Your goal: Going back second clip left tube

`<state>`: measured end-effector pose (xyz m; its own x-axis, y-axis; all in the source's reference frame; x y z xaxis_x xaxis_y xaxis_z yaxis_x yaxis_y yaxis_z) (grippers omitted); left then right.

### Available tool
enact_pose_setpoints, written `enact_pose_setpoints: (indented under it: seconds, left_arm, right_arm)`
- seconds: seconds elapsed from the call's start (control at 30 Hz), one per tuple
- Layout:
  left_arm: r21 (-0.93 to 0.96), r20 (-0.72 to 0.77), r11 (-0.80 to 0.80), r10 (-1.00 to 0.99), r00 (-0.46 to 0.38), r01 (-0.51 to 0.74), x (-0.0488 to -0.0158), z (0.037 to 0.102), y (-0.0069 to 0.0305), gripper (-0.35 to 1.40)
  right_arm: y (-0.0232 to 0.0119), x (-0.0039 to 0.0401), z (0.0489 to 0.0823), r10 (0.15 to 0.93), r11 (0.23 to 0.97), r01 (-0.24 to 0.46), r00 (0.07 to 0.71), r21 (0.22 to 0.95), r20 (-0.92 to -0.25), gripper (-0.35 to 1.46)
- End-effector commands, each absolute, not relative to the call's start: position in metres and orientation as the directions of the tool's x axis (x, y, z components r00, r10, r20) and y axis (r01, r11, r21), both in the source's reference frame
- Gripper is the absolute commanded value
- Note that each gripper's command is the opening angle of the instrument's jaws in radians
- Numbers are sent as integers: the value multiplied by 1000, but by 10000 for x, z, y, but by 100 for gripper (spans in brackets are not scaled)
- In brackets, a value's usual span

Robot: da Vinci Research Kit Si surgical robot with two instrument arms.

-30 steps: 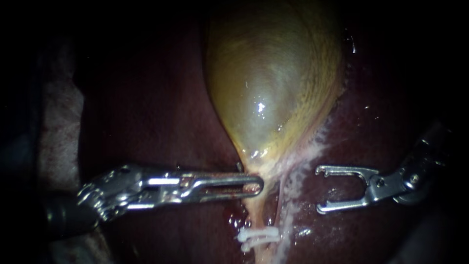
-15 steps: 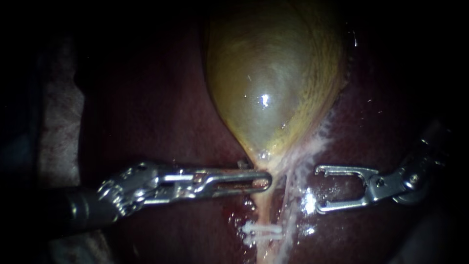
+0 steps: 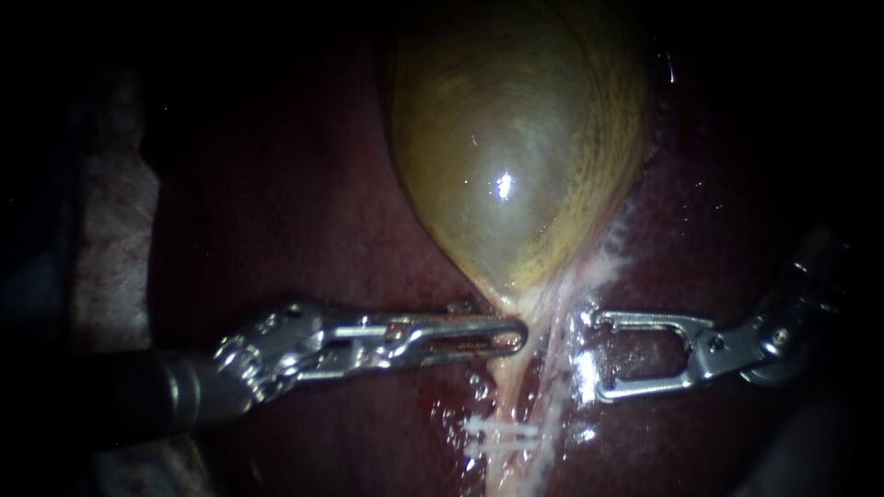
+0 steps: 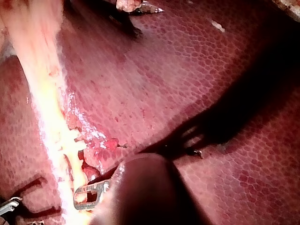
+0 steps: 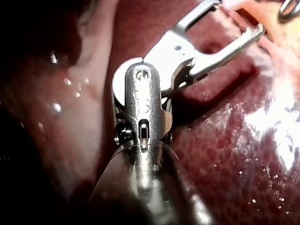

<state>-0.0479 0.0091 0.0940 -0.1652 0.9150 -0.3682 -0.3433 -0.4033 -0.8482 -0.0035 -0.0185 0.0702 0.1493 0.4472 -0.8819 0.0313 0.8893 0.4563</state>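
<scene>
The yellow-green gallbladder narrows to a pale tube that runs down over the dark red liver. Two white clips sit across this tube low in the endoscope view. My left instrument comes in level from the left, and its long slotted jaws are shut on the gallbladder's neck. My right instrument stands just right of the tube with its jaws open and empty. In the left wrist view a slotted jaw tip lies against the pale tube. In the right wrist view my right instrument has its jaws spread over the liver.
Whitish strands of tissue run along the gallbladder's right edge and down beside the tube. A pale fold of tissue lies at the far left. Wet liver surface surrounds both instruments.
My left instrument has moved to the right, carrying the gallbladder's neck and the tube towards the right instrument's open jaws. The right instrument has hardly moved.
</scene>
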Motion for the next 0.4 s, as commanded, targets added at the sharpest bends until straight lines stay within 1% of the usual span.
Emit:
enact_pose_setpoints:
  seconds: [0.03,0.4]
  left_arm:
    - [-849,-367,-402,916,-165,-343,-479,940,91,-35]
    - [-850,-366,-402,916,-166,-341,-479,940,91,-35]
  right_arm:
    - [-185,-35,702,447,889,31,149,456,-882,51]
    - [-185,-34,703,447,889,31,149,456,-882,51]
